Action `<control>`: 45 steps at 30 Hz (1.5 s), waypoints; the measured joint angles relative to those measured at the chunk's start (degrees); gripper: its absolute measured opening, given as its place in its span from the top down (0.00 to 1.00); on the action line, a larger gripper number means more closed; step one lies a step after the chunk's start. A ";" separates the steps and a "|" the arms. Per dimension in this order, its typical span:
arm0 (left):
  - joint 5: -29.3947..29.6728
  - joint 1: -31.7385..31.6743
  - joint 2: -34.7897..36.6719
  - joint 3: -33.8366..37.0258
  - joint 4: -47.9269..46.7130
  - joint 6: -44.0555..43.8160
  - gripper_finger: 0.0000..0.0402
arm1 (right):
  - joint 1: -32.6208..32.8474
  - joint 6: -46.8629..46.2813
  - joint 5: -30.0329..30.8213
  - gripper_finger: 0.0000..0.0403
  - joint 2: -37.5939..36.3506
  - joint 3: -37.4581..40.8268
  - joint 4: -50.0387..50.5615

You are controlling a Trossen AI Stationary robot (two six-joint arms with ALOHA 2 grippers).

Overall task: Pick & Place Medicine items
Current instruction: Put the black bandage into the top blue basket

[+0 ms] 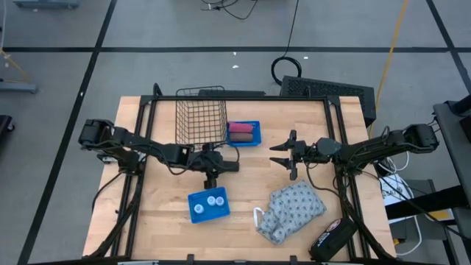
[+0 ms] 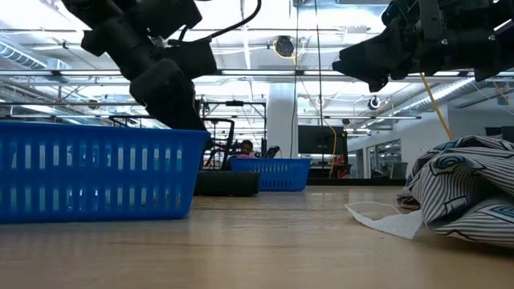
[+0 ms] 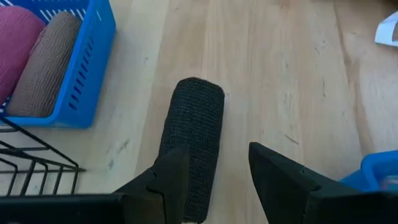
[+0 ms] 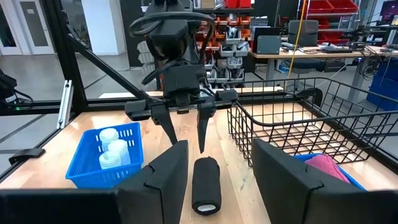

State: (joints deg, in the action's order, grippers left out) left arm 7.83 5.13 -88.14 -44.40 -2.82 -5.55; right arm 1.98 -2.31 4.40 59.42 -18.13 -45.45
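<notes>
Landmark: wire basket (image 1: 201, 115) at the table's (image 1: 162, 221) far edge.

Left gripper (image 1: 221, 165) sits just in front of the wire basket, fingers parted to a moderate gap, empty, poised over a black roll (image 3: 194, 134) lying on the wood; in the left wrist view the roll's near end sits by one finger (image 3: 163, 183), no clamp visible.

Near-side blue tray (image 1: 208, 205), in front of the basket, holds the three white medicine bottles (image 1: 211, 200).

Second blue tray (image 1: 243, 133), just right of the basket, holds a pink roll (image 1: 243, 127) and a brown roll (image 1: 243, 137).

Right gripper (image 1: 288, 155) hovers right of that tray, fingers moderately parted, empty.

Patterned cloth (image 1: 293, 210) lies near the front right.
</notes>
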 joint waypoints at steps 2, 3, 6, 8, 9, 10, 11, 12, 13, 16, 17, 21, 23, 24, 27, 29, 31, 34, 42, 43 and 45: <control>0.15 0.00 -0.04 0.22 0.20 -0.41 0.56 | -0.02 0.09 0.00 0.59 0.00 0.00 0.02; 0.28 0.00 -0.38 0.23 0.28 -0.42 0.56 | 0.00 0.13 0.00 0.59 0.00 0.00 0.04; 0.31 0.00 -1.24 0.32 0.76 0.47 0.56 | -0.01 0.15 0.00 0.59 0.00 0.00 0.08; 0.31 0.00 -2.92 0.20 3.73 1.68 0.56 | -0.01 0.15 0.00 0.59 0.00 0.00 0.13; 0.31 0.00 -3.82 0.21 4.21 2.60 0.56 | -0.01 0.15 0.00 0.59 0.00 0.00 0.15; 0.31 0.00 -4.92 0.29 4.83 3.54 0.56 | 0.00 0.13 0.00 0.59 0.00 0.00 0.16; 0.34 0.00 -5.99 0.32 6.48 4.56 0.56 | -0.02 0.08 0.00 0.59 0.00 0.00 0.35; 0.36 0.00 -6.78 0.30 7.65 5.05 0.56 | -0.02 0.01 0.00 0.59 0.00 0.00 0.72; 0.58 0.00 -7.20 0.30 8.11 5.26 0.56 | -0.02 0.02 0.00 0.59 0.00 0.07 0.78; 2.29 0.00 -8.13 0.15 9.35 5.19 0.56 | -0.01 0.01 0.00 0.59 0.02 0.06 1.23; 2.85 -0.09 -8.27 0.17 8.59 5.23 0.56 | -0.01 0.02 0.00 0.59 0.02 0.07 1.25; 3.18 -0.53 -8.96 0.17 7.87 5.33 0.56 | -0.01 0.40 0.02 0.59 0.02 0.07 1.17; 3.26 -0.68 -9.32 0.17 7.59 5.43 0.56 | -0.02 0.53 0.07 0.59 0.02 0.07 1.17; 3.54 -0.70 -9.73 0.17 7.64 5.45 0.56 | -0.01 0.59 0.09 0.59 0.02 0.07 1.17; 4.18 -0.72 -10.23 0.15 7.80 5.43 0.56 | -0.01 0.61 0.13 0.59 0.02 0.07 1.17; 4.45 -0.72 -10.84 0.15 7.68 5.45 0.56 | 0.00 0.61 0.14 0.59 0.04 0.07 1.17; 4.38 -0.74 -11.17 0.15 7.68 5.41 0.56 | -0.02 0.62 0.20 0.59 0.04 0.06 1.17; 5.39 -0.74 -11.90 0.15 7.61 5.19 0.56 | -0.02 1.17 0.20 0.59 0.04 0.07 1.17; 5.32 -0.52 -12.16 0.14 7.38 3.28 0.65 | -0.02 1.27 0.20 0.59 0.04 0.04 1.16; 5.10 -0.37 -11.78 0.15 7.25 2.78 0.69 | -0.01 1.25 0.20 0.59 0.04 0.04 1.15; 3.85 -0.13 -10.62 0.16 7.10 1.61 0.79 | -0.02 1.26 0.20 0.59 0.04 0.04 1.17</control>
State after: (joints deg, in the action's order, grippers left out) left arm 11.68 5.00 -98.76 -44.23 4.28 -3.94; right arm 1.96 -1.05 4.60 59.46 -18.09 -44.28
